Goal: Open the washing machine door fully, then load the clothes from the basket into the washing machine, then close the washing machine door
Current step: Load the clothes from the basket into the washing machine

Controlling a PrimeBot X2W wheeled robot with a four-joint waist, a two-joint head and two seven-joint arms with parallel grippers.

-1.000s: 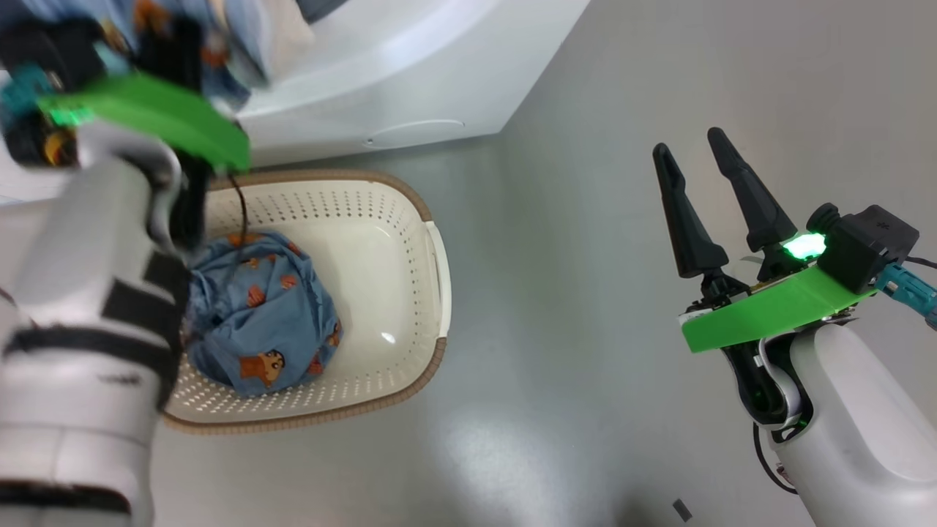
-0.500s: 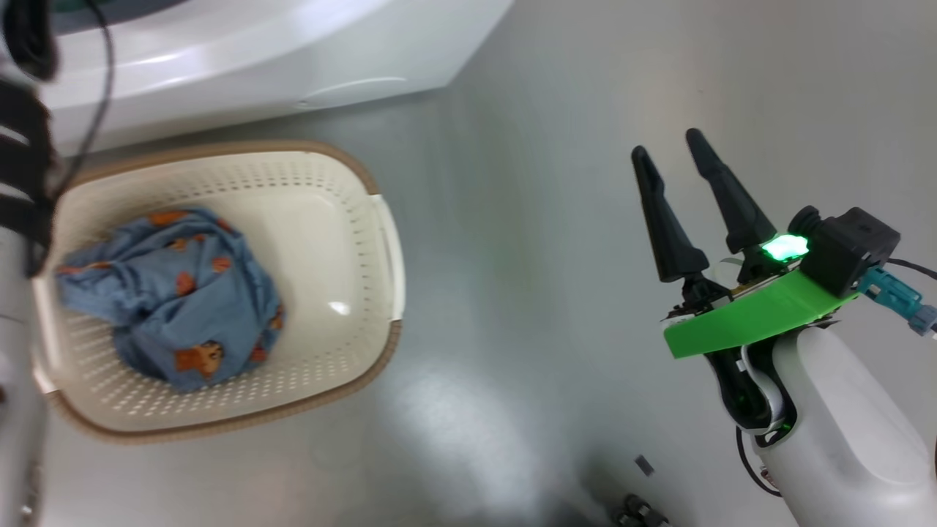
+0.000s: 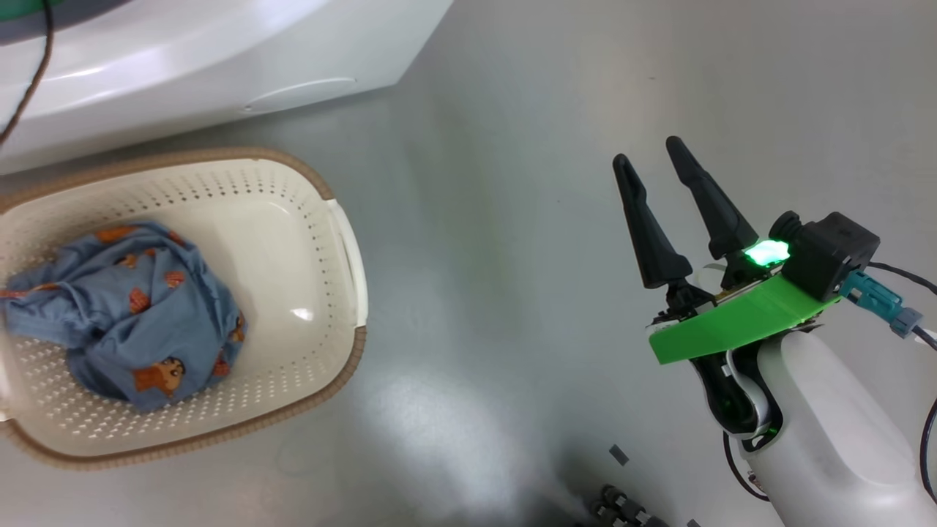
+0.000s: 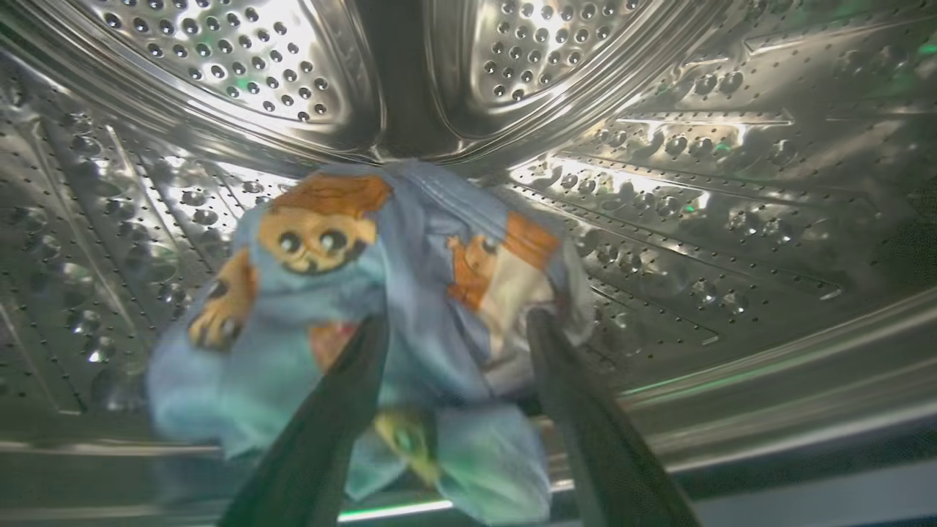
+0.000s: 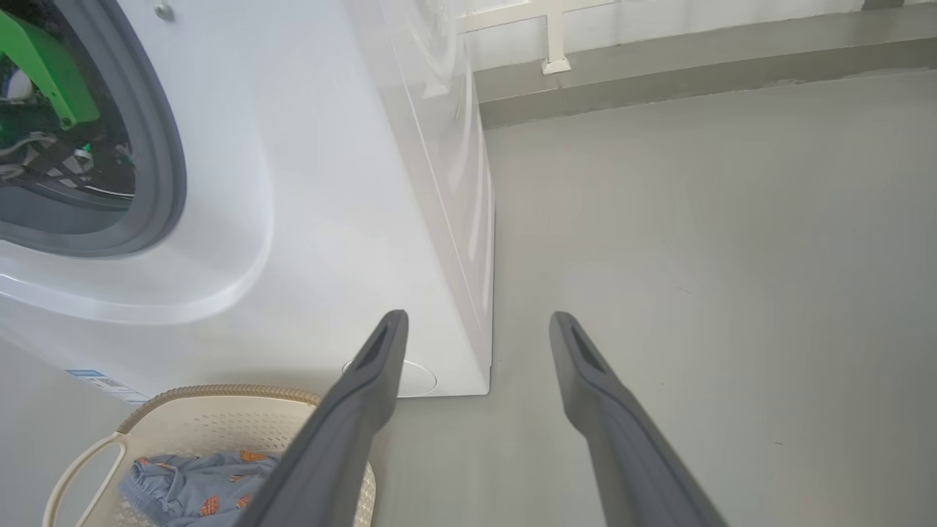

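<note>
In the left wrist view my left gripper (image 4: 457,318) is deep inside the perforated steel drum (image 4: 695,183), fingers spread open. A blurred blue cartoon-print garment (image 4: 322,241) hangs loose between and in front of them. The white washing machine (image 3: 219,66) lies along the top of the head view, its grey gasket (image 5: 165,146) showing in the right wrist view. Below it stands the cream basket (image 3: 351,359) with another blue printed garment (image 3: 132,315) inside. My right gripper (image 3: 648,150) is open over the bare floor, well right of the basket. The door is out of view.
Grey floor (image 3: 498,256) spreads between basket and right arm. A round lower cap (image 5: 421,377) and blue label (image 5: 102,380) mark the machine's front. My left arm's green plate (image 5: 44,66) shows through the opening. A wall base (image 5: 659,80) runs behind.
The head camera has swung, shifting the basket and machine left in the picture. My left arm, seen earlier lifting a blue garment by the machine, has left the head view.
</note>
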